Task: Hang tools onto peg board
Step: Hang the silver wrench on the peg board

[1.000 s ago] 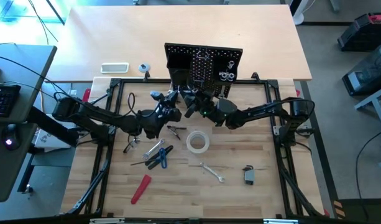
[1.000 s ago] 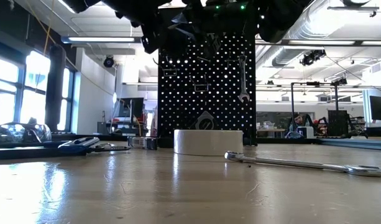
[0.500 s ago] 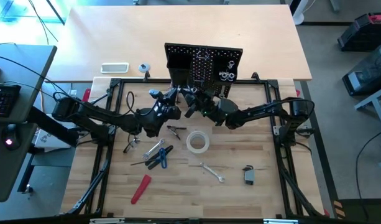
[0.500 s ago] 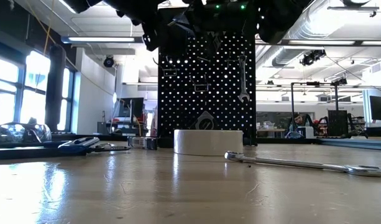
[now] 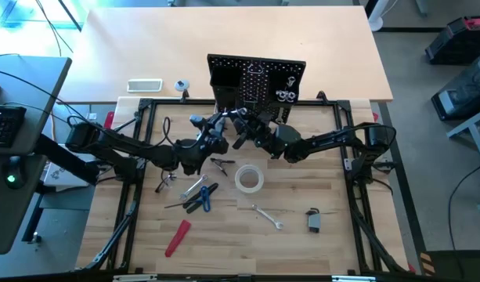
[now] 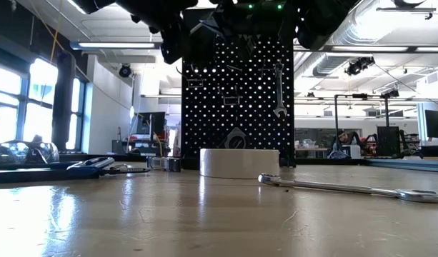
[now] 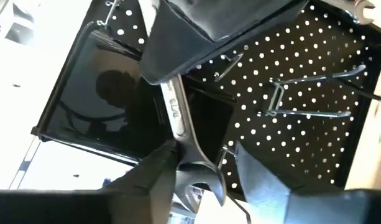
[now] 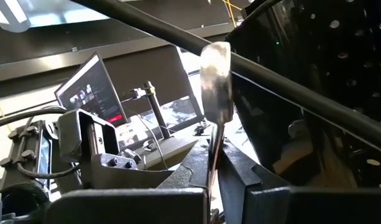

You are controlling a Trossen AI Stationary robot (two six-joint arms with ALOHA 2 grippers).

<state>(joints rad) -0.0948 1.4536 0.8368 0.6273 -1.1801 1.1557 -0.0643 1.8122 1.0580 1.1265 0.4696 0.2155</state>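
Your silver open-ended wrench is sitting up in the air just in front of the black perforated peg board, which is standing upright at the far edge of the wooden bench. The right gripper is clenching the wrench shaft edge-on. The left gripper is sitting around the wrench's open jaw end with its fingers spread and released, a gap showing on the other side. Both grippers are meeting nose to nose close to the board's lower left, beside its black bin and wire hooks.

One silver wrench is already hanging on the board's right side. Loose on the bench you're seeing:
- white tape roll, near the middle
- long silver wrench, just in front of the roll
- blue-handled pliers, left of the roll
- red-handled tool, near the front left
- small tape measure, front right
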